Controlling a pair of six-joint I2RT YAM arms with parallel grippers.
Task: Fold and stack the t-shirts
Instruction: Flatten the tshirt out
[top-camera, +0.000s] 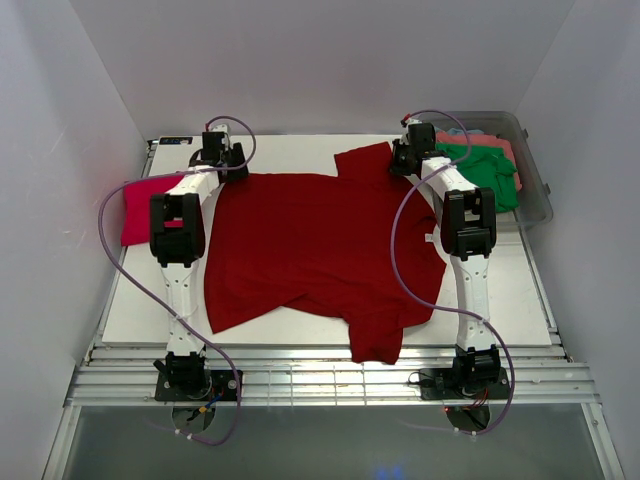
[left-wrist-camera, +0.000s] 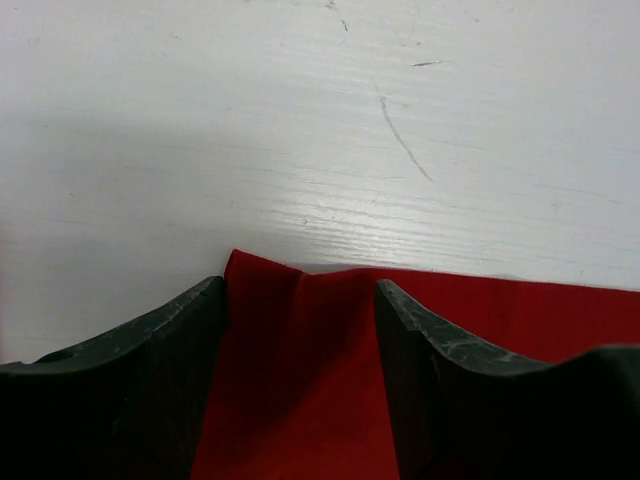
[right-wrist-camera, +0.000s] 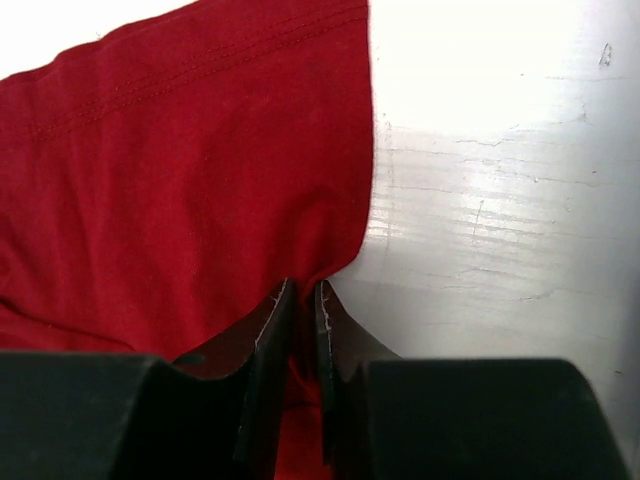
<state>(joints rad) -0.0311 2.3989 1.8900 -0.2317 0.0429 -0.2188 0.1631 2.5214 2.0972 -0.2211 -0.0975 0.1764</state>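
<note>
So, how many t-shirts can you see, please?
4: dark red cloth t-shirt spread on the white table; pinkish-red one at its left edge; green one and coral one in the clear plastic tub, possibly hiding more.

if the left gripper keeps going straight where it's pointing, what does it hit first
Probably the corner of the dark red t-shirt between the open fingers of the left gripper; past it only bare table. Depth is unclear.
</note>
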